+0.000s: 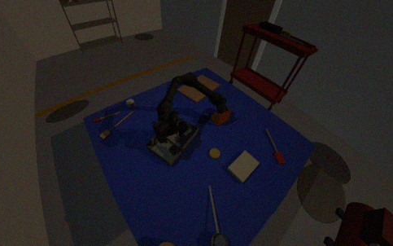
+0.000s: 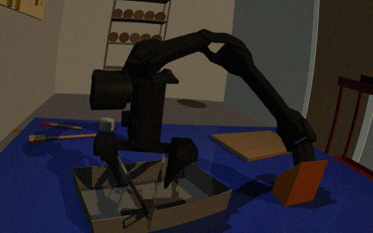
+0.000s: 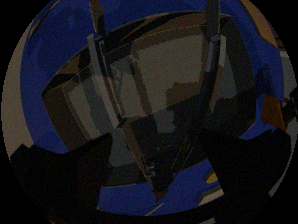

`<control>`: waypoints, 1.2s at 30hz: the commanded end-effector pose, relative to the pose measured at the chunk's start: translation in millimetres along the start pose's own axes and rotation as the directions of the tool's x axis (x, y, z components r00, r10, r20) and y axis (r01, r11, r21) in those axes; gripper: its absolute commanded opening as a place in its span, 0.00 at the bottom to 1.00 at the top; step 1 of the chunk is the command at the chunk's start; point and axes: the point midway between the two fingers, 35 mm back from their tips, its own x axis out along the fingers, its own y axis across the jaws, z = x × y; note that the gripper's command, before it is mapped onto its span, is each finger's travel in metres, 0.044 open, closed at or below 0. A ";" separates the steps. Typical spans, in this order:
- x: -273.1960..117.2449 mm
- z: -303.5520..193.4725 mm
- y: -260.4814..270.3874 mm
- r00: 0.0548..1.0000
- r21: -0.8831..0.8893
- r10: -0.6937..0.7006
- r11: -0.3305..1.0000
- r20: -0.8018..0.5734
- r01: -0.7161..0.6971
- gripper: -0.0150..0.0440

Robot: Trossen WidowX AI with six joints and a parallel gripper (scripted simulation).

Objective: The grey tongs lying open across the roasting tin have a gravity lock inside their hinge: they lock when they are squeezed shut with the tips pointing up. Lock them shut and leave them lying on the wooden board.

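Note:
The grey tongs (image 2: 137, 194) (image 3: 216, 65) lie open in a V across the roasting tin (image 2: 195, 204) (image 1: 159, 156) (image 3: 54, 112). Their hinge is at the tin's near wall in the exterior view, and their dark tips are at the top of the wrist view. My gripper (image 2: 145, 185) (image 3: 156, 135) is open and points down, its fingertips low over the tin. The two fingers stand on either side of the tongs' arms; whether either touches them I cannot tell. The wooden board (image 1: 191, 93) (image 2: 249, 144) (image 3: 259, 22) lies flat behind and to the right in the exterior view, with nothing on it.
An orange wedge (image 1: 222, 117) (image 2: 307, 183) stands at the arm's base, right of the tin. A white pot (image 1: 130, 103) (image 2: 106, 124) and a brush (image 1: 105, 133) (image 2: 37, 139) lie behind left. A yellow disc (image 1: 215, 153), pale block (image 1: 243, 166) and red-headed tool (image 1: 279, 158) lie on the mat.

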 end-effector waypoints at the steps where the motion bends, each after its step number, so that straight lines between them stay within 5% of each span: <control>1: 6.8 0.7 -0.8 1.000 -0.007 -0.001 1.000 0.006 0.001 1.00; 21: 36.1 2.8 -3.9 1.000 -0.006 -0.001 1.000 0.010 0.001 1.00; 25: 33.1 2.3 -3.1 1.000 0.001 -0.001 1.000 0.005 0.001 0.82; 36: 33.1 2.3 -3.1 1.000 0.001 -0.001 1.000 0.005 0.001 0.70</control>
